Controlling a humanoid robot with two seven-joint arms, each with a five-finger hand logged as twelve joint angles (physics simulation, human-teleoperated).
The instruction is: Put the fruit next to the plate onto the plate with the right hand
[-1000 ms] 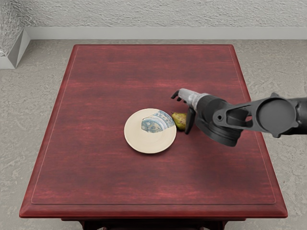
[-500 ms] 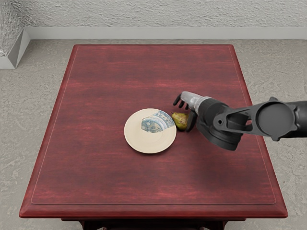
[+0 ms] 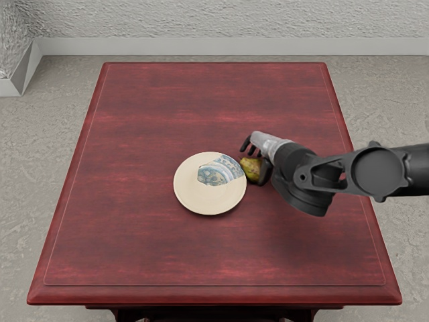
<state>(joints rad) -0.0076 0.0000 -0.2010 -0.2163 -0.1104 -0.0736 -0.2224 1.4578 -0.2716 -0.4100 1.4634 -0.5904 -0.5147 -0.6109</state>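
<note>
On plate (image 3: 200, 198), blue-patterned item (image 3: 216, 173); pear (image 3: 250, 168) outside.

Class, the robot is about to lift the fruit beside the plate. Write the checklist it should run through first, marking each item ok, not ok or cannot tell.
1. Pear lies on the table at the plate's right rim, within reach: ok.
2. Right hand is at the pear, on its right side: ok.
3. Grasp on the pear is secure: cannot tell.
4. Plate has bare room on its left and near parts: ok.
5. Plate's nearest part is free: not ok, a blue-patterned item lies there.
6. Left arm is out of the way: ok, not in view.
</note>
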